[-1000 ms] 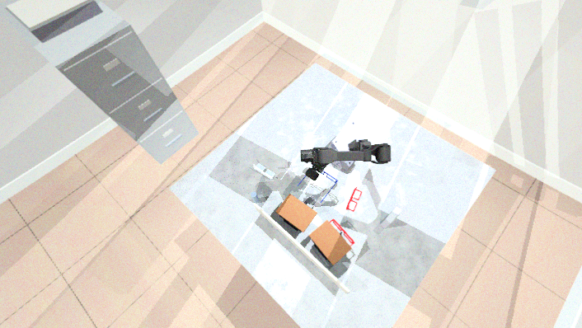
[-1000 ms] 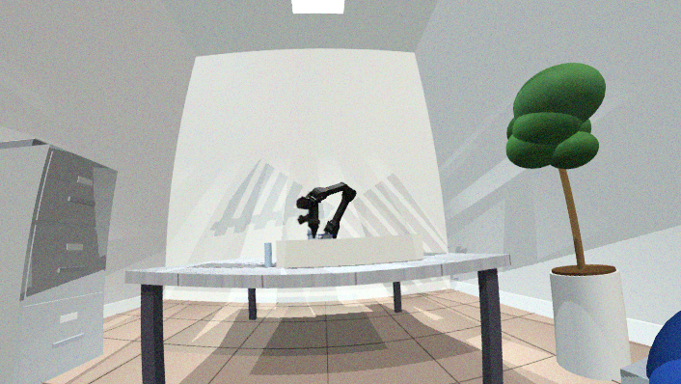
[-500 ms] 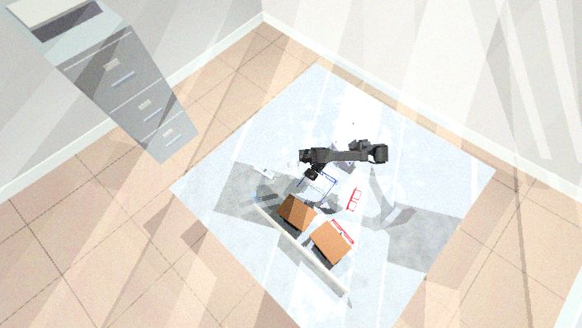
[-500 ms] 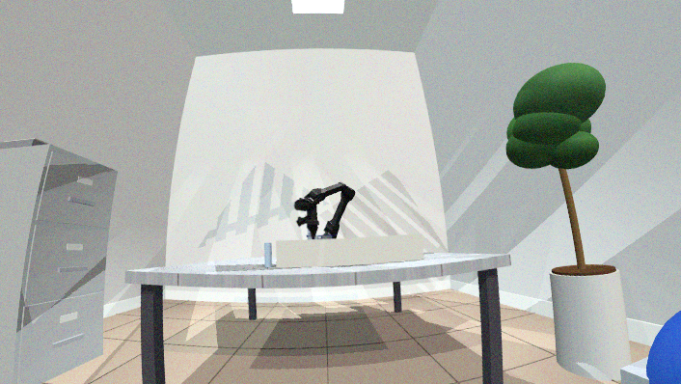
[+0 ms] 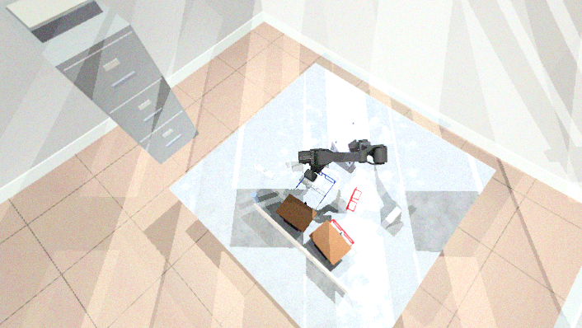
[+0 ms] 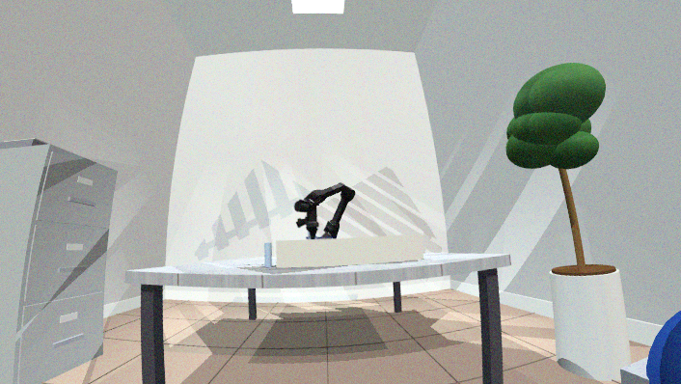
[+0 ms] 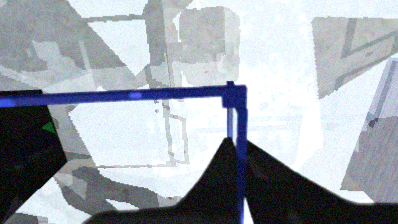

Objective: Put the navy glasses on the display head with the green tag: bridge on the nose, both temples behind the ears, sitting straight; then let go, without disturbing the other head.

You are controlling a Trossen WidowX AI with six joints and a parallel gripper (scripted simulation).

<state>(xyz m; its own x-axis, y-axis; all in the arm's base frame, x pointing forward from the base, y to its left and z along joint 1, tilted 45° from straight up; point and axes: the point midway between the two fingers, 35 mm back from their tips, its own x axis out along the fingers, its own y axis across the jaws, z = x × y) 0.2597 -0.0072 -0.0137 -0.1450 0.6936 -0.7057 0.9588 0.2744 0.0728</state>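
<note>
My gripper [image 5: 318, 169] [image 6: 313, 236] [image 7: 233, 144] is shut on the navy glasses [image 5: 335, 181] [image 7: 190, 93], at the frame near one corner. The glasses are held above the table, with the temples spread and reaching toward the brown heads. The left display head [image 5: 293, 211] is close to the temple ends; contact is unclear. A small green mark [image 7: 48, 127] shows on a black part at the left edge of the wrist view, seemingly on this nearer head. The other head [image 5: 330, 244] has red glasses [image 5: 343, 231] at its front. Nose and ears cannot be made out.
Another red pair of glasses [image 5: 351, 199] lies on the table right of the navy pair. A cream barrier [image 5: 301, 246] [image 6: 347, 252] runs behind both heads. A pale blue cylinder [image 5: 254, 196] [image 6: 268, 255] stands at its left end. A white block [image 5: 392, 215] lies farther right.
</note>
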